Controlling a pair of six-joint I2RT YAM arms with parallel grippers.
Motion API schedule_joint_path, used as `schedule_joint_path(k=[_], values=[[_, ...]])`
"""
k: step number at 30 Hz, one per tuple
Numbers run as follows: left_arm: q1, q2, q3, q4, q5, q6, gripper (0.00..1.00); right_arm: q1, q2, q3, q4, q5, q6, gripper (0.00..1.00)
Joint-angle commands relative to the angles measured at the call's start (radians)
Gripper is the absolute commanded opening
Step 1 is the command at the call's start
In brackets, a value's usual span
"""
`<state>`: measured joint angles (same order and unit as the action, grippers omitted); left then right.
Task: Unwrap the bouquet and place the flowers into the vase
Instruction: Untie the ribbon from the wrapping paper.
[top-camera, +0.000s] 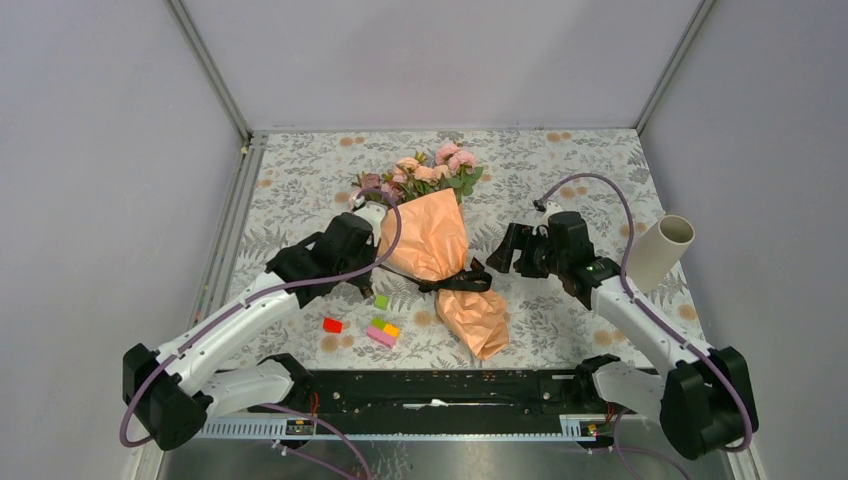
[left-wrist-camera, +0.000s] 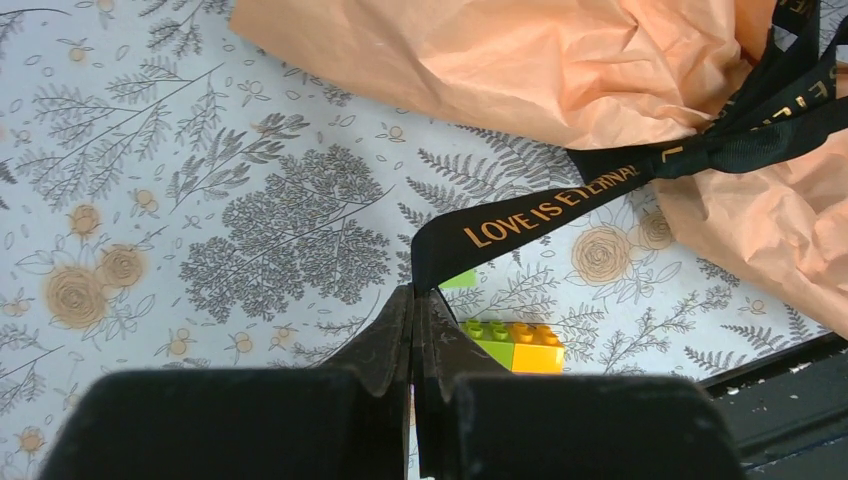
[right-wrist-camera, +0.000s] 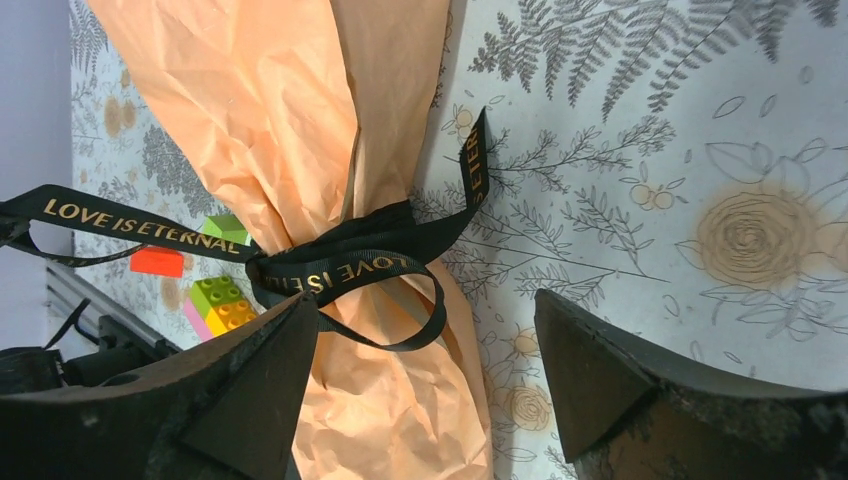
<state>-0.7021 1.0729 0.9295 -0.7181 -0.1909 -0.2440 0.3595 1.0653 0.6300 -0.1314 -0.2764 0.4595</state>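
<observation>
Lying on the floral tablecloth (top-camera: 300, 180), the bouquet (top-camera: 430, 240) is wrapped and tied, its flowers (top-camera: 432, 168) pointing away. The vase (top-camera: 660, 252) waits at the right, standing upright. The right gripper (right-wrist-camera: 428, 298) gapes wide beside the knot, likely to steady it. The left gripper (left-wrist-camera: 412, 300) pinches the black ribbon (left-wrist-camera: 520, 215) tail, placed to pull the bow loose.
</observation>
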Motion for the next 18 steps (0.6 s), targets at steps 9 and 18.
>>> schedule_joint_path(k=[9, 18], values=[[0.006, -0.058, 0.014, -0.009, -0.081, -0.029, 0.00, -0.013, 0.130, -0.050, 0.196, -0.156, 0.079, 0.72], [0.006, -0.032, 0.014, -0.012, -0.099, -0.025, 0.00, -0.011, 0.158, -0.132, 0.278, -0.245, 0.147, 0.55]])
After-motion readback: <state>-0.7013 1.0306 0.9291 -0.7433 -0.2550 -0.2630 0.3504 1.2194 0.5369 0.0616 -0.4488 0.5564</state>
